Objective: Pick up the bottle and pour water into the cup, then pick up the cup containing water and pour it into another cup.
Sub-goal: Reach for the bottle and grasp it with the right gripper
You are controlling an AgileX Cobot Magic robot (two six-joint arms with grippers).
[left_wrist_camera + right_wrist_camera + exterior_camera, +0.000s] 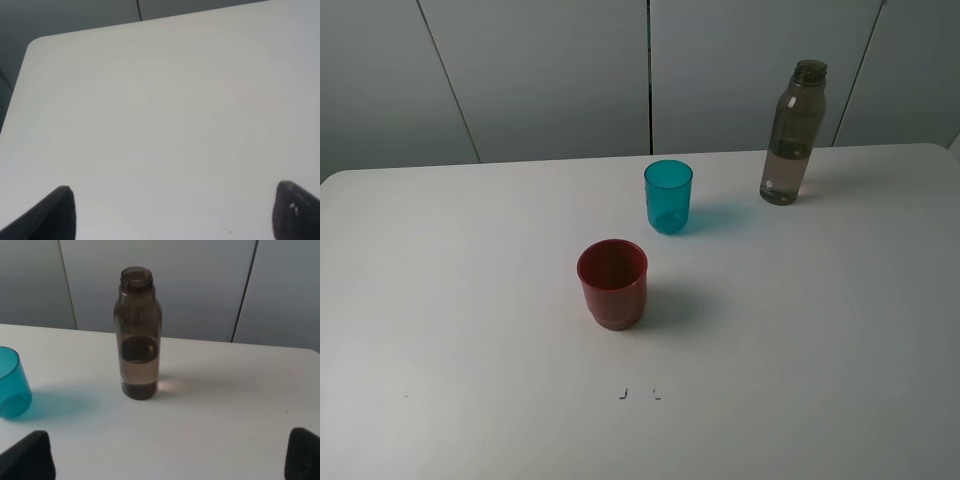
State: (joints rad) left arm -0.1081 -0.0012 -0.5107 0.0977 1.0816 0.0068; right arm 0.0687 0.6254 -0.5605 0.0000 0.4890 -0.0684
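The smoky grey-brown bottle (792,134) stands upright and uncapped at the back right of the white table, partly filled with water. It also shows in the right wrist view (137,335), straight ahead of my right gripper (165,455), which is open and empty. The teal cup (668,196) stands upright near the table's middle back; its edge shows in the right wrist view (12,382). The red cup (613,283) stands upright in front of it. My left gripper (175,212) is open and empty over bare table. Neither gripper shows in the exterior view.
The white table (450,300) has a rounded far left corner (37,45). Grey wall panels (550,70) stand behind it. Small dark marks (623,394) lie near the front middle.
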